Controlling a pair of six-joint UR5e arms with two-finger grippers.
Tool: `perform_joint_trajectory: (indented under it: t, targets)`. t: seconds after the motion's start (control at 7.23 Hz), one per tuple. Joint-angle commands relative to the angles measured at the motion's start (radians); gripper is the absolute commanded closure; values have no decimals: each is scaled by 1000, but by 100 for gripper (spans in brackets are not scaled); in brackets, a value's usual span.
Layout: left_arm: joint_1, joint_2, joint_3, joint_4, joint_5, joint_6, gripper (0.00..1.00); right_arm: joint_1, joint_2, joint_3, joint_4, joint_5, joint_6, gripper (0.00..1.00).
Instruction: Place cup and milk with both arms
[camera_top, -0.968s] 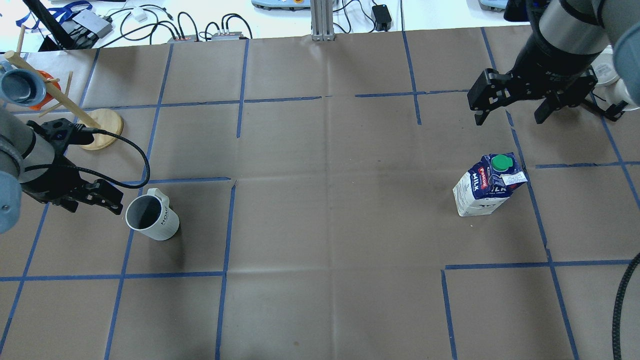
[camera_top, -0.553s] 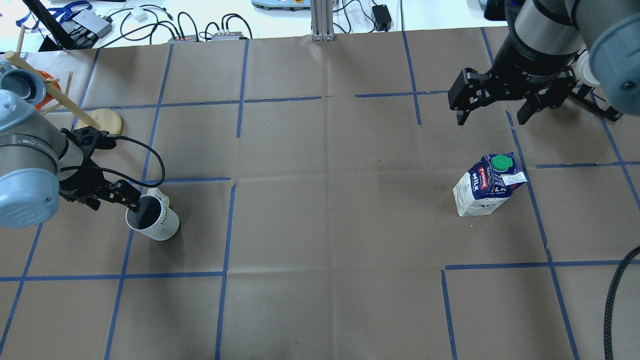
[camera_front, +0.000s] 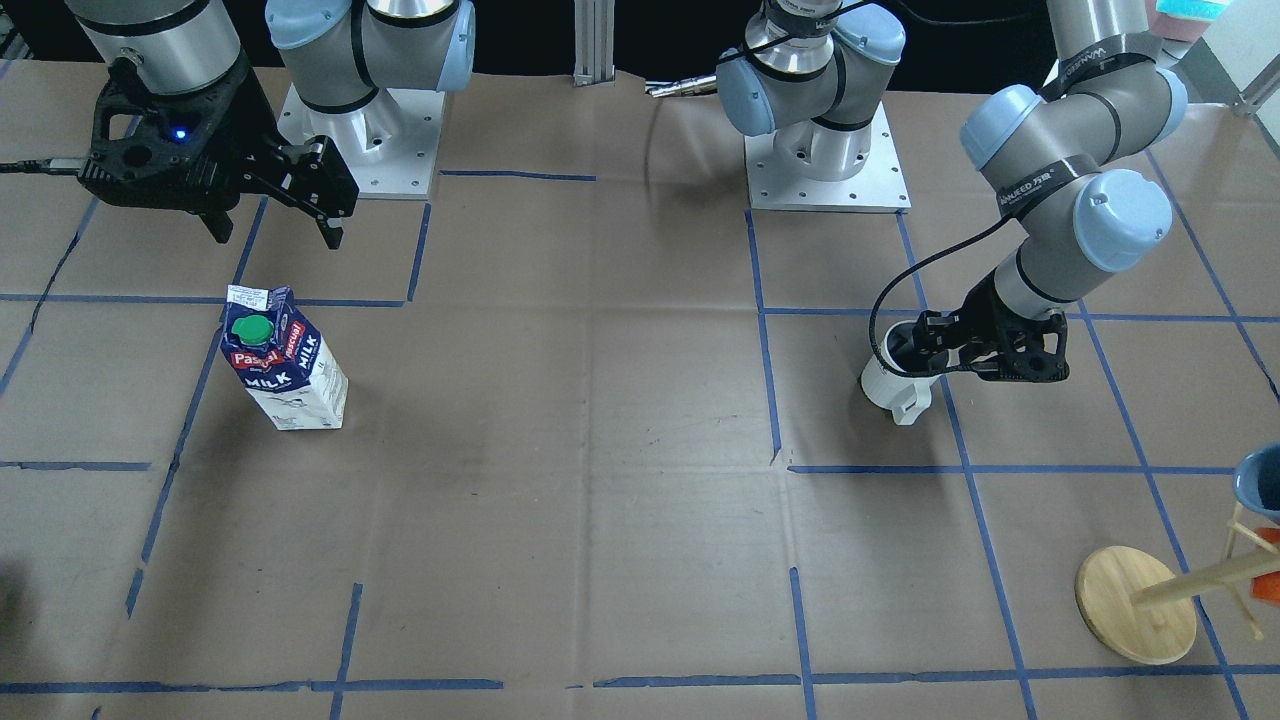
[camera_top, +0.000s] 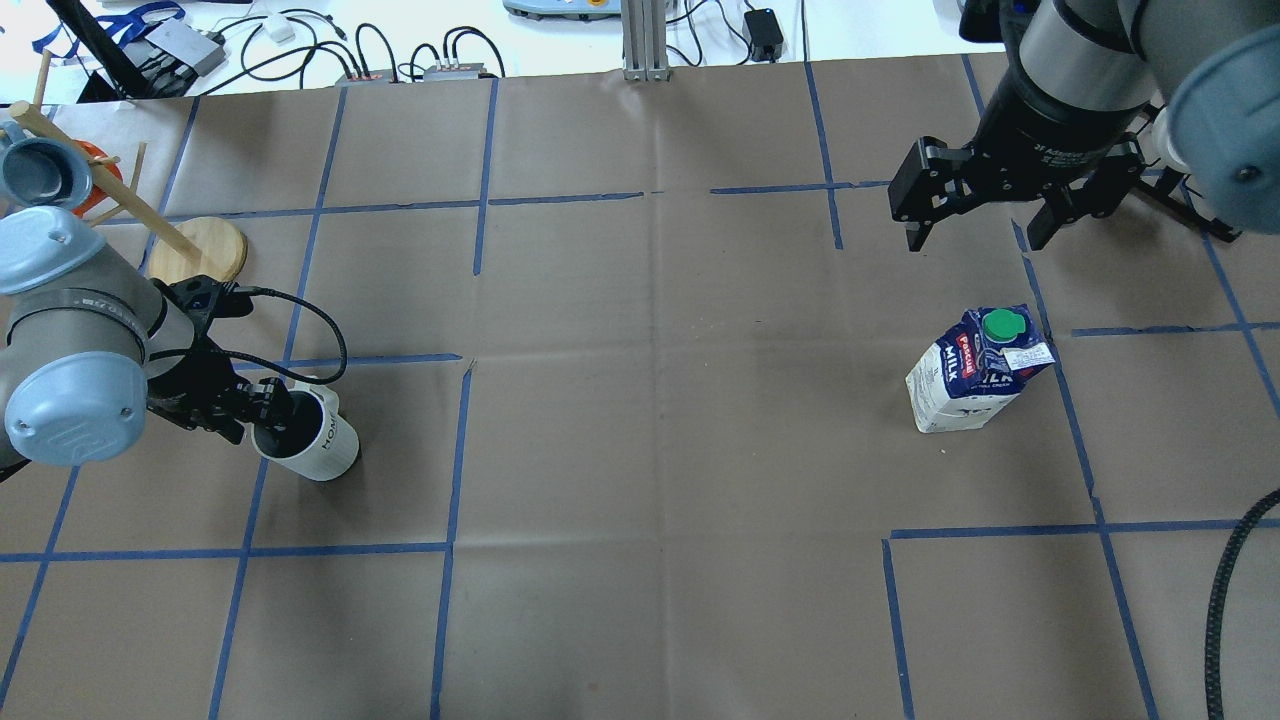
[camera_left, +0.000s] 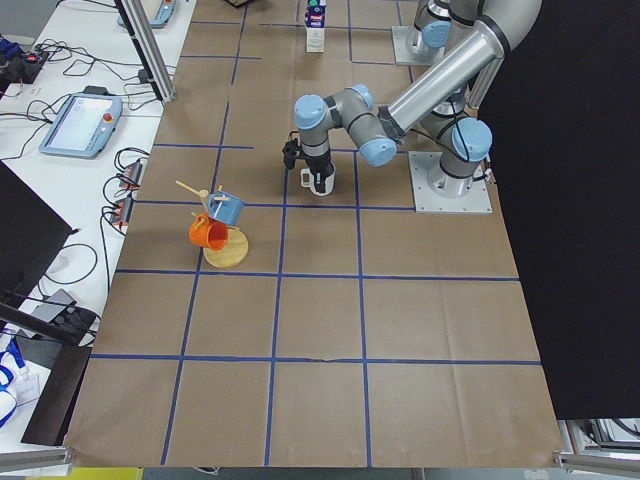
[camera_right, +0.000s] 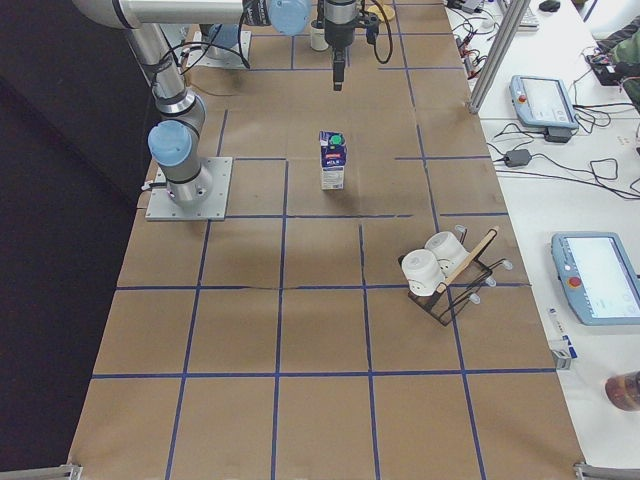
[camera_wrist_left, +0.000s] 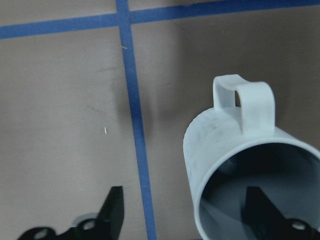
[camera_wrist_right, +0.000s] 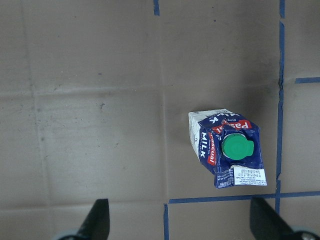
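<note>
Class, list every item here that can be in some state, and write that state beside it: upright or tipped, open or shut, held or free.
cup: upright, not yet gripped.
left gripper: open, straddling the cup's wall.
milk: upright, green cap on, standing free.
right gripper: open, empty, apart from the milk.
blue mug: hanging on the wooden stand.
</note>
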Motion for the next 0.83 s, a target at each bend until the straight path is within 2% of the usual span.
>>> perform_joint_trajectory:
  t: [0.0, 0.28, 0.41, 0.69]
  targets:
    - [-4, 2, 1, 12, -3, -41, 100, 0, 0, 1, 0, 0, -2, 0]
    - [-80, 11, 45, 61, -6, -90, 100, 0, 0, 1, -1, -2, -6, 0]
    - [-184, -14, 144, 43, -1, -197, 100, 0, -2, 1, -1, 0, -6, 0]
    - [-393, -201, 392, -23, 3, -409, 100, 0, 0, 3, -1, 0, -6, 0]
